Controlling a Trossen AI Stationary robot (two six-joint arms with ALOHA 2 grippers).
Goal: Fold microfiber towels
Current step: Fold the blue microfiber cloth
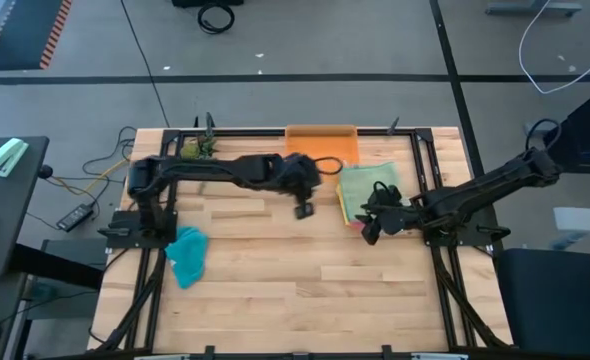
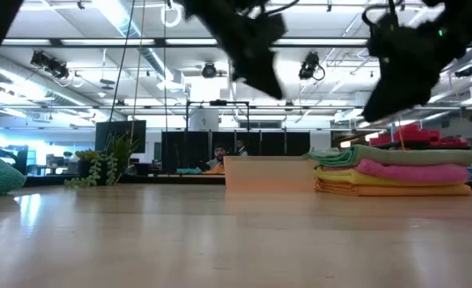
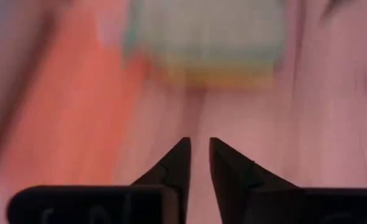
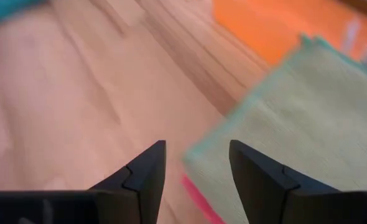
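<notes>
A stack of folded microfiber towels [image 1: 367, 190] lies on the table's far right part, sage green on top, with yellow and pink layers [image 2: 392, 172] under it. One crumpled teal towel [image 1: 187, 255] lies near the left edge. My left gripper [image 1: 303, 208] hangs in the air over the table's middle, left of the stack, its fingers [image 3: 198, 155] a narrow gap apart with nothing between them. My right gripper [image 1: 370, 225] hovers over the stack's near corner [image 4: 221, 155], open and empty, well above it in the low view [image 2: 400, 80].
A translucent orange bin [image 1: 322, 145] stands at the far edge, just left of the stack [image 2: 268, 174]. A small green plant [image 1: 200, 148] sits at the far left corner. Bare wood [image 1: 295, 290] fills the near half of the table.
</notes>
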